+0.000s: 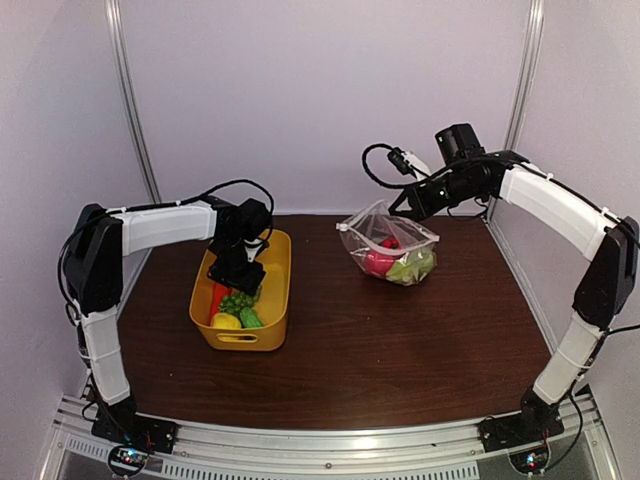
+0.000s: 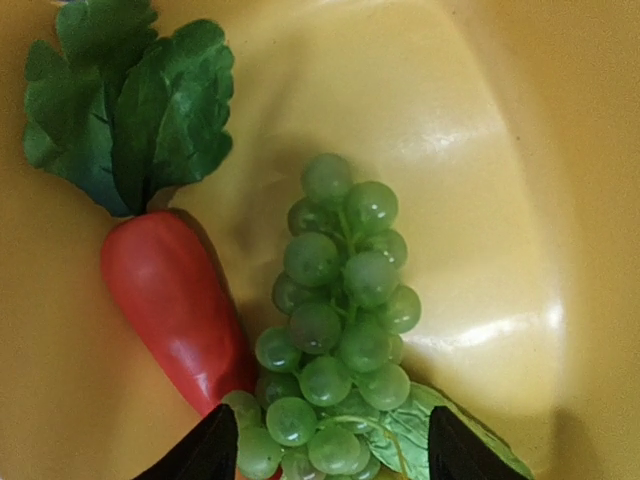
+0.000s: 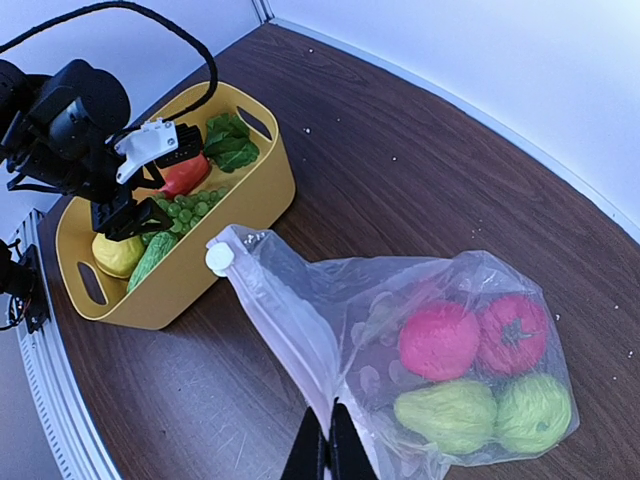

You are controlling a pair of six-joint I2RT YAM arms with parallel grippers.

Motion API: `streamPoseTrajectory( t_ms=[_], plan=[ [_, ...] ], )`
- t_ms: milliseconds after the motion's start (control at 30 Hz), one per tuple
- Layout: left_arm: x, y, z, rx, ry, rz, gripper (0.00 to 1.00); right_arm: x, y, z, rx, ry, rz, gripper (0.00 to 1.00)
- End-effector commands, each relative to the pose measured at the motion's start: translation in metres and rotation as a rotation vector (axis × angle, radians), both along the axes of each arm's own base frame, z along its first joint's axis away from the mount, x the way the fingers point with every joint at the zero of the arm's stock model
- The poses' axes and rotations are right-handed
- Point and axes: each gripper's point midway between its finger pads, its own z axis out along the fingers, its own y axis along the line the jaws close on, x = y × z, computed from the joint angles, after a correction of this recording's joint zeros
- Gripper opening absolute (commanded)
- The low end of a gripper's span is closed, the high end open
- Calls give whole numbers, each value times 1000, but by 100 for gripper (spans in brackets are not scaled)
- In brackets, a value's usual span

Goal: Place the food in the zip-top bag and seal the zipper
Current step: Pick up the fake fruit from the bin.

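L end effector (image 2: pixel 325 452) open, fingers astride grapes (image 2: pixel 340 330) inside basket (image 1: pixel 277 290) | grapes prob light, lumpy, squashy: you pinch the bunch mid-body, not one berry | R end effector (image 3: pixel 322 450) clamped on zip-top bag (image 3: pixel 400 300) film, right of basket; looks thin, slippery, floppy.

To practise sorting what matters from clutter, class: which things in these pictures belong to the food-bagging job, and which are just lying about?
Belong to the job: zip-top bag, fruit inside it, grapes, carrot, lemon, cucumber, left claw open above the grapes, right claw shut on the bag.

Just about: yellow basket holding the loose food, black cable, metal rail.
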Motion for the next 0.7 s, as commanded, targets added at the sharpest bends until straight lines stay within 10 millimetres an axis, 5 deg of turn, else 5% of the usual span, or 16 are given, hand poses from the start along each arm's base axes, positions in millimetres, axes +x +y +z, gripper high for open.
streamPoseTrajectory(
  t_ms=[0, 167, 367, 667],
  plan=[
    [13, 8, -12, 10, 19, -1, 63, -6, -1, 5, 15, -7, -1, 0],
    [16, 6, -28, 24, 41, -9, 59, -7, -3, 4, 9, -13, -3, 0],
    [14, 9, -48, 59, 79, -21, 42, -7, -3, 2, 9, -7, -3, 0],
    [20, 6, -21, 35, 37, -18, 12, -8, -4, 3, 7, -11, -4, 0]
  ],
)
